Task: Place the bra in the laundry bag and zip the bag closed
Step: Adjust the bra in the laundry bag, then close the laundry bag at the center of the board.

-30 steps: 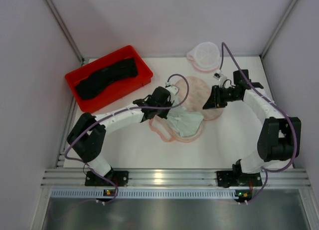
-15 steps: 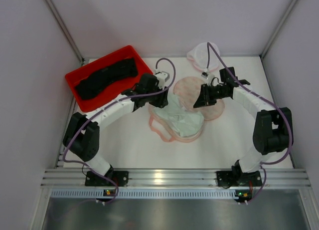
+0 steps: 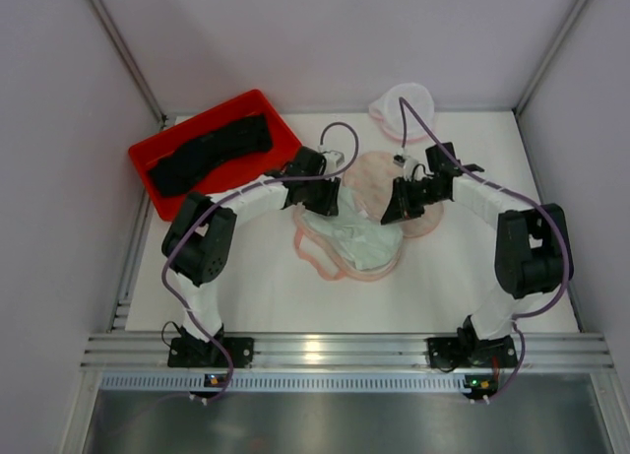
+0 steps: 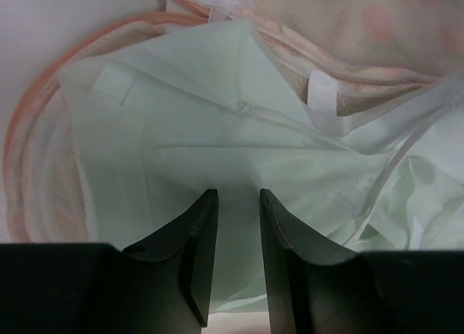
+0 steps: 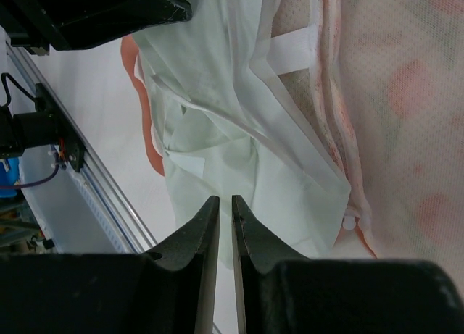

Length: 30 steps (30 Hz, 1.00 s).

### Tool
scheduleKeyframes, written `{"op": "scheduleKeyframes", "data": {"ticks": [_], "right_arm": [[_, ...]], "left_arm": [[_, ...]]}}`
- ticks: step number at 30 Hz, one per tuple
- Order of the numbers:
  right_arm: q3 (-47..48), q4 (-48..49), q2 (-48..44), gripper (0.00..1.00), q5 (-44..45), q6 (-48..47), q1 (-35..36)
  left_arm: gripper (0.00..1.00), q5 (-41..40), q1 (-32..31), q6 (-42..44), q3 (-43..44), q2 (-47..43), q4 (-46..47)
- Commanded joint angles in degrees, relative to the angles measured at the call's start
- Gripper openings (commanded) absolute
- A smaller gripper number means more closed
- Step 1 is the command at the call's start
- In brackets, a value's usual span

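Observation:
The black bra (image 3: 207, 151) lies in a red tray (image 3: 236, 185) at the back left, away from both grippers. The white mesh laundry bag (image 3: 392, 101) lies at the back edge, partly crossed by the right arm's cable. Both grippers hover over a pale green garment (image 3: 359, 239) with white straps, which lies on peach mesh pieces (image 3: 389, 173) at mid-table. My left gripper (image 3: 330, 200) is narrowly open and empty over the green fabric (image 4: 217, 131), as the left wrist view (image 4: 234, 196) shows. My right gripper (image 3: 392, 213) has its jaws almost together above the garment's edge (image 5: 290, 189) in the right wrist view (image 5: 225, 201).
The peach mesh has pink trim (image 4: 43, 117) and curls round the green garment's left side. The left arm's dark housing (image 5: 87, 15) sits close to the right gripper. Grey walls close the table on three sides, and a metal rail (image 3: 315, 351) runs along the front.
My right gripper has moved left and slightly nearer, over the green garment. My left gripper swung back toward the tray, then returned to the garment's upper left, its elbow now folded closer.

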Motion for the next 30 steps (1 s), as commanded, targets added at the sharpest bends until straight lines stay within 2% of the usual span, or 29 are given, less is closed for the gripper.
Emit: {"op": "scheduleKeyframes", "data": {"ticks": [1,6,9,12,13,15,16,17,18,20,23,28,30], "right_arm": [[1.7,2.6,0.5,0.13,0.7,-0.3,0.9],[3.4,2.6,1.6,0.13,0.3,0.2,0.9],[5.0,2.6,1.3,0.16,0.3,0.4,0.4],[7.2,3.3,0.5,0.25,0.6,0.6,-2.9],[7.8,3.4,0.4,0.34,1.5,0.3,-4.3],[10.2,2.6,0.7,0.43,2.9,-1.4,-8.0],[11.3,1.8,1.6,0.52,4.8,-4.7,-9.2],[12.4,0.8,2.2,0.57,5.9,-6.0,-10.2],[14.3,-0.4,2.8,0.60,6.9,-7.1,-11.7],[16.2,-1.8,5.3,0.66,9.3,-10.1,-15.6],[20.4,-4.8,9.2,0.69,12.4,-13.0,-17.6],[24.3,-5.2,14.3,0.71,16.2,-16.1,-19.7],[26.2,-5.5,16.3,0.70,16.2,-16.2,-19.7]], "left_arm": [[0.35,4.5,-0.6,-1.7,-0.3,-0.7,1.1],[0.38,6.7,-1.7,0.2,0.1,-2.1,1.0],[0.46,7.3,-1.9,2.3,0.1,-5.0,0.9],[0.53,6.9,-1.6,4.6,0.1,-9.9,0.9],[0.57,7.2,-1.4,4.9,0.2,-11.2,0.8],[0.67,9.0,-0.1,5.1,1.1,-14.1,-0.5],[0.70,9.7,0.6,5.1,1.7,-14.6,-1.6],[0.72,10.8,2.1,5.1,2.3,-15.1,-2.9],[0.78,12.5,2.9,5.1,3.1,-15.7,-5.0],[0.79,13.9,5.6,4.9,3.4,-16.2,-7.0],[0.80,16.2,9.5,3.6,1.6,-17.8,-9.1],[0.80,19.9,16.7,3.8,-4.5,-21.5,-9.9],[0.80,20.0,17.8,4.3,-6.2,-22.7,-10.3]]}}
